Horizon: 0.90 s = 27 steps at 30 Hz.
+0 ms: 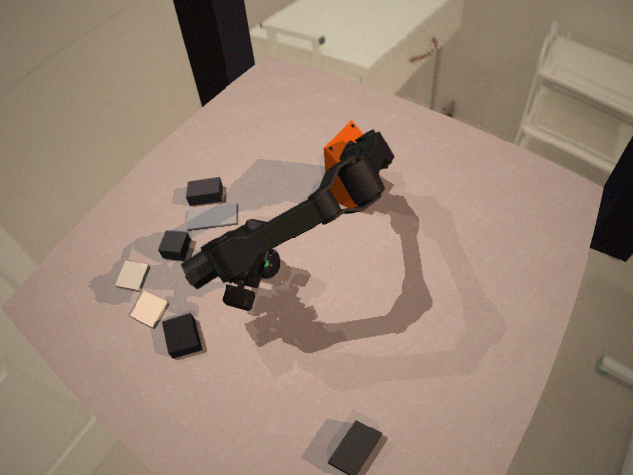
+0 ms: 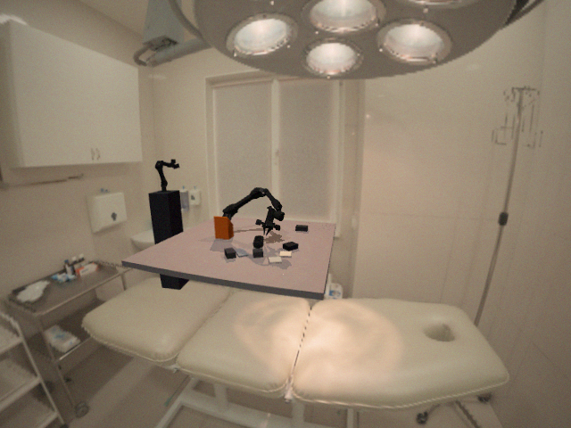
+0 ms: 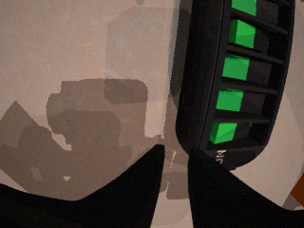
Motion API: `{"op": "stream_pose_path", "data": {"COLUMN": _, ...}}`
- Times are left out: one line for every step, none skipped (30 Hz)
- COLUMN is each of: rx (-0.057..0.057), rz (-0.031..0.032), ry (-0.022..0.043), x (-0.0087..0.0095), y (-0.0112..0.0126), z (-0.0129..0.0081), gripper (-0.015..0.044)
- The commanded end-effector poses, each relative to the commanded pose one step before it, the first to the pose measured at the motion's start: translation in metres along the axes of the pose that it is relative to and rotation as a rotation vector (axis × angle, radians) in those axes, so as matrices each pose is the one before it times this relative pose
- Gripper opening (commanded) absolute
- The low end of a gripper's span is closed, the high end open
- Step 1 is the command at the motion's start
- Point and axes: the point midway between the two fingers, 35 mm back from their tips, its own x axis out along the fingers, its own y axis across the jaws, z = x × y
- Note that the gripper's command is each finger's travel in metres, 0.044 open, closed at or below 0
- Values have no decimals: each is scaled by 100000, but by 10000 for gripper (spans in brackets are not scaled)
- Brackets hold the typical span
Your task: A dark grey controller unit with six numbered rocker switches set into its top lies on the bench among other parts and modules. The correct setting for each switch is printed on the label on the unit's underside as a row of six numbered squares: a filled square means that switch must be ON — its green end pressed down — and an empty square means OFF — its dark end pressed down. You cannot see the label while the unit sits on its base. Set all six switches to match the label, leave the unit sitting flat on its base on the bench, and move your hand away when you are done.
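Observation:
The dark grey controller unit (image 3: 235, 57) lies base down on the pink bench (image 1: 460, 230) (image 3: 64, 26). In the wrist view it fills the upper right, and the five rockers in sight show a green end on their left side. From the top view my arm covers it, and only a dark rounded end with a green speck (image 1: 268, 263) shows. My gripper (image 3: 177, 154) (image 1: 238, 297) hangs low over the bench just beside the unit's near end. Its fingers stand nearly together with only bare bench in the narrow gap. The label underneath is hidden.
Left of the arm lie dark blocks (image 1: 204, 190) (image 1: 174, 243) (image 1: 182, 334), a flat grey plate (image 1: 212, 216) and two cream tiles (image 1: 132, 275) (image 1: 148, 308). Another dark block (image 1: 354, 446) lies near the front edge. An orange block (image 1: 338, 147) stands at the arm's base.

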Motion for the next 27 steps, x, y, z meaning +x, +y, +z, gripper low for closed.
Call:
{"op": "stream_pose_path", "data": {"rx": 2339, "rz": -399, "ry": -646, "x": -316, "y": 285, "z": 298, "gripper": 0}}
{"op": "stream_pose_path", "data": {"rx": 0, "rz": 0, "ry": 0, "x": 0, "y": 0, "z": 0, "gripper": 0}}
{"op": "stream_pose_path", "data": {"rx": 0, "rz": 0, "ry": 0, "x": 0, "y": 0, "z": 0, "gripper": 0}}
{"op": "stream_pose_path", "data": {"rx": 0, "rz": 0, "ry": 0, "x": 0, "y": 0, "z": 0, "gripper": 0}}
{"op": "stream_pose_path", "data": {"rx": 0, "rz": 0, "ry": 0, "x": 0, "y": 0, "z": 0, "gripper": 0}}
{"op": "stream_pose_path", "data": {"rx": 0, "rz": 0, "ry": 0, "x": 0, "y": 0, "z": 0, "gripper": 0}}
{"op": "stream_pose_path", "data": {"rx": 0, "rz": 0, "ry": 0, "x": 0, "y": 0, "z": 0, "gripper": 0}}
{"op": "stream_pose_path", "data": {"rx": 0, "rz": 0, "ry": 0, "x": 0, "y": 0, "z": 0, "gripper": 0}}
{"op": "stream_pose_path", "data": {"rx": 0, "rz": 0, "ry": 0, "x": 0, "y": 0, "z": 0, "gripper": 0}}
{"op": "stream_pose_path", "data": {"rx": 0, "rz": 0, "ry": 0, "x": 0, "y": 0, "z": 0, "gripper": 0}}
{"op": "stream_pose_path", "data": {"rx": 0, "rz": 1, "ry": 0, "x": 25, "y": 10, "z": 1, "gripper": 0}}
{"op": "stream_pose_path", "data": {"rx": 0, "rz": 2, "ry": 0, "x": 76, "y": 30, "z": 4, "gripper": 0}}
{"op": "stream_pose_path", "data": {"rx": 0, "rz": 4, "ry": 0, "x": 127, "y": 50, "z": 7, "gripper": 0}}
{"op": "stream_pose_path", "data": {"rx": 0, "rz": 5, "ry": 0, "x": 154, "y": 60, "z": 8, "gripper": 0}}
{"op": "stream_pose_path", "data": {"rx": 0, "rz": 4, "ry": 1, "x": 154, "y": 59, "z": 7, "gripper": 0}}
{"op": "stream_pose_path", "data": {"rx": 0, "rz": 4, "ry": 2, "x": 155, "y": 58, "z": 7, "gripper": 0}}
{"op": "stream_pose_path", "data": {"rx": 0, "rz": 4, "ry": 2, "x": 155, "y": 58, "z": 6, "gripper": 0}}
{"op": "stream_pose_path", "data": {"rx": 0, "rz": 4, "ry": 3, "x": 155, "y": 57, "z": 6, "gripper": 0}}
{"op": "stream_pose_path", "data": {"rx": 0, "rz": 4, "ry": 4, "x": 155, "y": 57, "z": 6, "gripper": 0}}
{"op": "stream_pose_path", "data": {"rx": -1, "rz": 4, "ry": 4, "x": 155, "y": 56, "z": 5, "gripper": 0}}
{"op": "stream_pose_path", "data": {"rx": -1, "rz": 4, "ry": 5, "x": 155, "y": 55, "z": 5, "gripper": 0}}
{"op": "stream_pose_path", "data": {"rx": -1, "rz": 3, "ry": 5, "x": 155, "y": 55, "z": 4, "gripper": 0}}
{"op": "stream_pose_path", "data": {"rx": -1, "rz": 3, "ry": 6, "x": 156, "y": 54, "z": 4, "gripper": 0}}
{"op": "stream_pose_path", "data": {"rx": -1, "rz": 3, "ry": 7, "x": 156, "y": 54, "z": 4, "gripper": 0}}
{"op": "stream_pose_path", "data": {"rx": -1, "rz": 3, "ry": 7, "x": 156, "y": 53, "z": 3, "gripper": 0}}
{"op": "stream_pose_path", "data": {"rx": -1, "rz": 3, "ry": 8, "x": 156, "y": 53, "z": 3, "gripper": 0}}
{"op": "stream_pose_path", "data": {"rx": -1, "rz": 3, "ry": 9, "x": 156, "y": 52, "z": 3, "gripper": 0}}
